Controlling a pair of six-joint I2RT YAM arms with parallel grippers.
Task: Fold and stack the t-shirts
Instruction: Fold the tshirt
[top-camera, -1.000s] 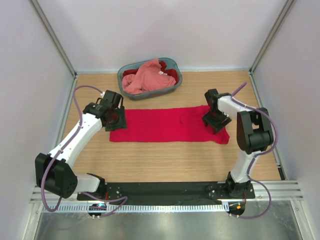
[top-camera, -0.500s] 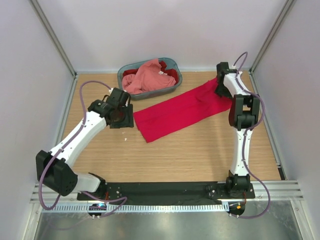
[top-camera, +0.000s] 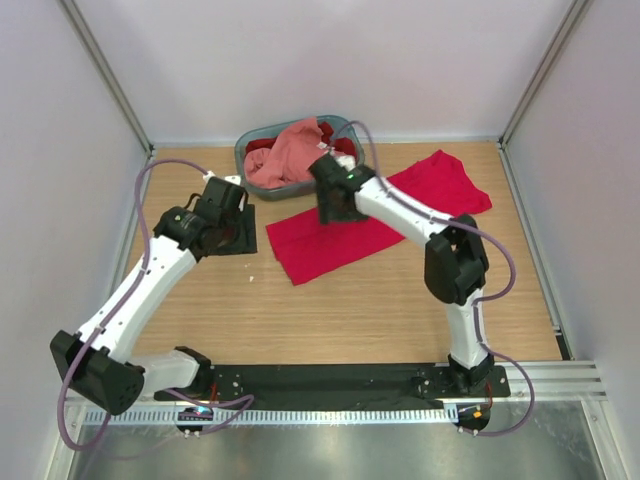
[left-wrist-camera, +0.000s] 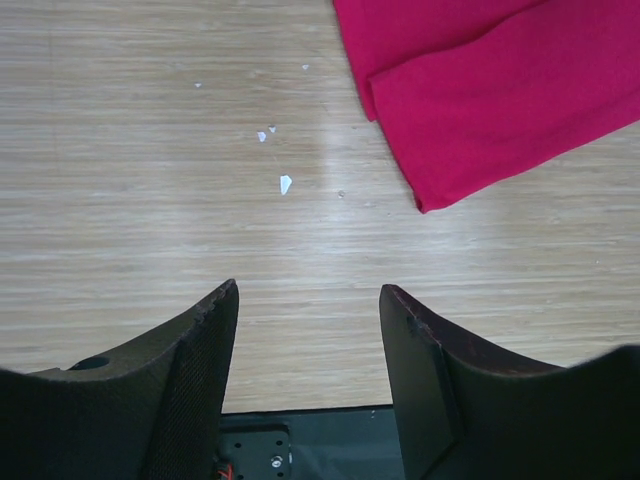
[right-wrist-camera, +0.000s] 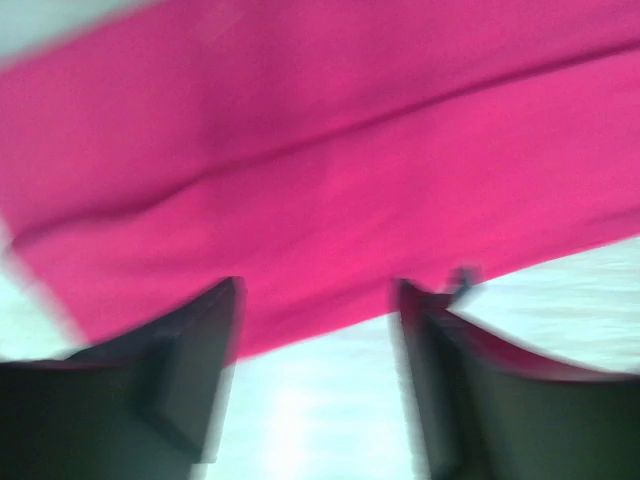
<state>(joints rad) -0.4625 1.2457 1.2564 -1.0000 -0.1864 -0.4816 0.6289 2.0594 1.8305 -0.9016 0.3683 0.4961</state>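
The crimson t-shirt (top-camera: 318, 248) lies folded into a long strip, slanting from mid-table up to the far right, where its end (top-camera: 448, 180) spreads out. The salmon pink t-shirt (top-camera: 290, 152) and a darker red t-shirt (top-camera: 328, 131) are heaped in the basket. My left gripper (top-camera: 235, 232) hangs open over bare wood, just left of the strip's near end (left-wrist-camera: 500, 90). In the left wrist view that gripper (left-wrist-camera: 308, 292) has nothing between its fingers. My right gripper (top-camera: 335, 205) reaches left across the strip, near the basket. The blurred right wrist view shows it (right-wrist-camera: 318, 285) open above the crimson cloth's (right-wrist-camera: 320, 150) edge.
The grey-blue oval basket (top-camera: 241, 158) stands at the back, left of centre. A few white flecks (left-wrist-camera: 285, 183) lie on the wood near the left gripper. White walls close in the table on three sides. The black base rail (top-camera: 330, 380) runs along the near edge.
The right arm has swung from the far right corner leftward across the crimson shirt to near the basket, leaving the shirt's far end lying spread. The left gripper has risen slightly.
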